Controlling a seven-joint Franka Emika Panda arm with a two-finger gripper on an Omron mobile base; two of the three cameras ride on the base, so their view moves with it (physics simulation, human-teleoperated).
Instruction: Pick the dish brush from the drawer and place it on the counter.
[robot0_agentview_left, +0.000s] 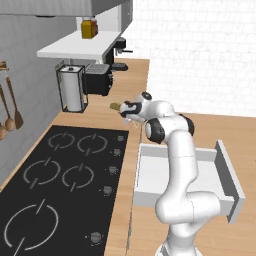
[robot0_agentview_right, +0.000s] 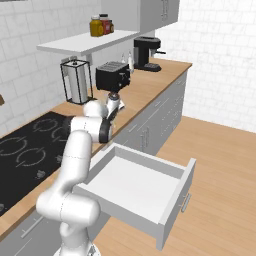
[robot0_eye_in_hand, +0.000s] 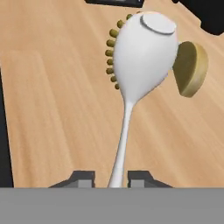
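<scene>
Hand (robot0_eye_in_hand: 111, 180) open around the dish brush (robot0_eye_in_hand: 142, 52) handle, I'm letting it go above the tabletop (robot0_eye_in_hand: 57, 87), beside a tan-olive lump (robot0_eye_in_hand: 191, 68), drawer (robot0_agentview_right: 135, 187) hanging open behind me

Left base view: high behind the white arm (robot0_agentview_left: 177, 165), facing forward-down. Right base view: same, from the right. Both share the open white-inside drawer (robot0_agentview_right: 177, 192) and light-brown wood-grain counter (robot0_agentview_left: 137, 80). Hand view: close, probably hovering, over counter wood (robot0_eye_in_hand: 52, 87).
</scene>
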